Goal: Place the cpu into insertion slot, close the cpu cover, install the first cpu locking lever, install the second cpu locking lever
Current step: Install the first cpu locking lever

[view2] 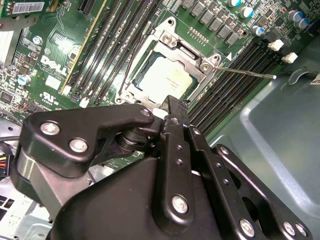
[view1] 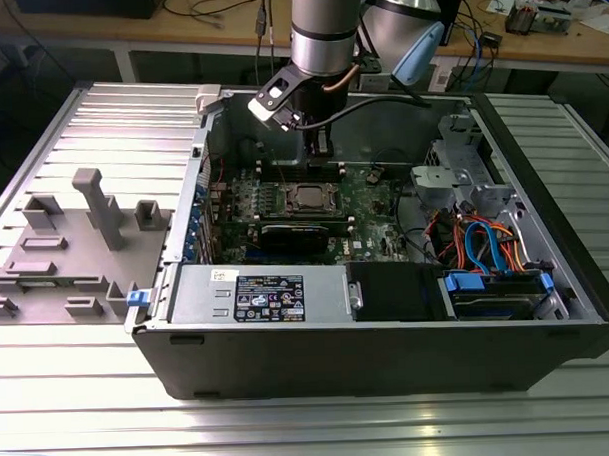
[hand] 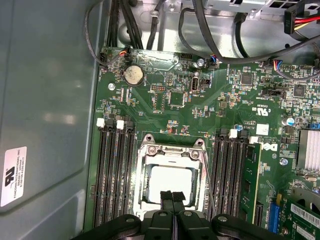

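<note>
Ribbed metal tabletop [view1: 292, 429] lies nearest to me, carrying an open computer case [view1: 369, 356] on its side, with a grey fixture block [view1: 85, 236] just beside it at the exterior view's left. Behind the case's near wall I see the power supply [view1: 267, 294], and toward the exterior view's right a bundle of blue and orange cables [view1: 480, 247]. Farther in lies a long black expansion card [view1: 303, 233], then the insertion slot [view1: 292, 200] with the cpu [hand: 170, 182] seated in it and the cpu cover [hand: 145, 175] lying flat around the chip. One thin locking lever [view2: 250, 73] sticks out free over the memory slots [view2: 235, 82]. My gripper [hand: 172, 196] hangs over the slot's edge, fingertips clenched together with nothing between them; I cannot tell whether they touch the chip. Beyond the arm, a cluttered workbench [view1: 128, 34] lines the far side.
</note>
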Controlling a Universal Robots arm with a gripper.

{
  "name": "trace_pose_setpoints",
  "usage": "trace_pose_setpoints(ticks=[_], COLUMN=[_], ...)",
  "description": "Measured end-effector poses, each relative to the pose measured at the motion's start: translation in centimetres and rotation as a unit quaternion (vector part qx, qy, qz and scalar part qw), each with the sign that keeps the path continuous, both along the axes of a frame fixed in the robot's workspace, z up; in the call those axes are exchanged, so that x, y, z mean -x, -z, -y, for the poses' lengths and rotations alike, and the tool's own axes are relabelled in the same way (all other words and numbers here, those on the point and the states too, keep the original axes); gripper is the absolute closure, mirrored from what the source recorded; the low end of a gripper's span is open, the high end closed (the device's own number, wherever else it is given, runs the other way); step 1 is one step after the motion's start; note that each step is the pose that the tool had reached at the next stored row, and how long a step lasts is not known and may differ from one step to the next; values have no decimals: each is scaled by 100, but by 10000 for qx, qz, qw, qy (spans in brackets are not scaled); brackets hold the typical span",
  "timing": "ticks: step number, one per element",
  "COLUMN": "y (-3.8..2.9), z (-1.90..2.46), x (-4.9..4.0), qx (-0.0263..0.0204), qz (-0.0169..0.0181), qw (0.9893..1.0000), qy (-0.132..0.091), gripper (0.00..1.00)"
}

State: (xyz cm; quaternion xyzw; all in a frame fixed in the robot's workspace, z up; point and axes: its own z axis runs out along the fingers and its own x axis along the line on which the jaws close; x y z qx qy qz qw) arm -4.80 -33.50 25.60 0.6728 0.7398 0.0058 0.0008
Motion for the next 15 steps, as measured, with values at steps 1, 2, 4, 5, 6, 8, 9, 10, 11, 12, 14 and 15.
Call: trace_pose_setpoints(ticks=[1,2,4,5,6,8,9,10,11,12,14,15], y=[0,0,0,0,0,0,0,0,0,0,0,0], z=[0,0,0,0,0,0,0,0,0,0,0,0], x=[0,0,0,0,0,0,0,0,0,0,0,0], qx=[0,0,0,0,0,0,0,0,0,0,0,0], qz=[0,0,0,0,0,0,0,0,0,0,0,0], qw=[10000,10000,10000,10000,10000,10000,9999,9999,9999,9999,9999,9999], qy=[-2,-8,-30,-43,-59,-99,-122,-144,-150,-151,-152,-153], gripper=[89,89,89,89,89,89,89,89,89,89,89,89])
